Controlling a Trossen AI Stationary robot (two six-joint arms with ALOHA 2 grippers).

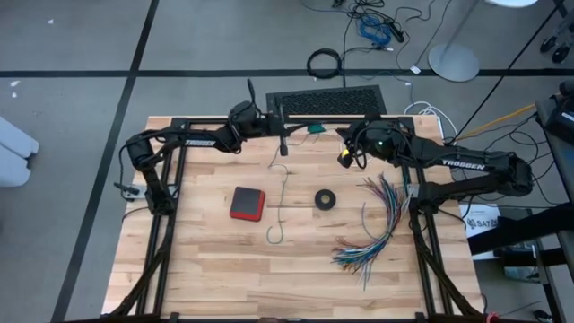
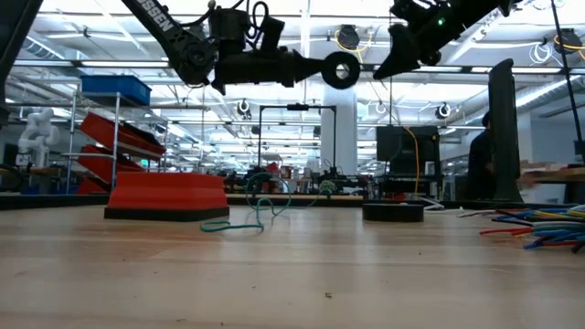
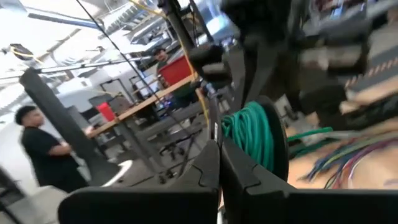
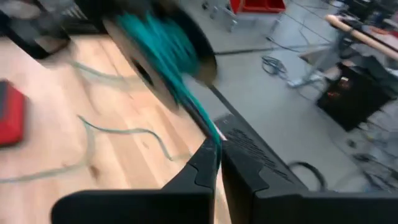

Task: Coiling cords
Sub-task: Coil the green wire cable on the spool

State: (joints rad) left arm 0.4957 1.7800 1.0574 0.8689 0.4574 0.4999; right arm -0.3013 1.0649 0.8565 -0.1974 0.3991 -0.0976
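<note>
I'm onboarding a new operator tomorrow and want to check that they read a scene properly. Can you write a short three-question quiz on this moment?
1. True or false: the teal-green cord lies partly on the table, between the red box and the black tape ring.
2. On which side of the table, seen from above, does the bundle of multicoloured wires lie? A) under the left arm B) under the right arm C) in the middle
3. Fill in: the fingers of the left gripper and the right gripper are both ____.

Key: 1 true; 2 B; 3 shut.
</note>
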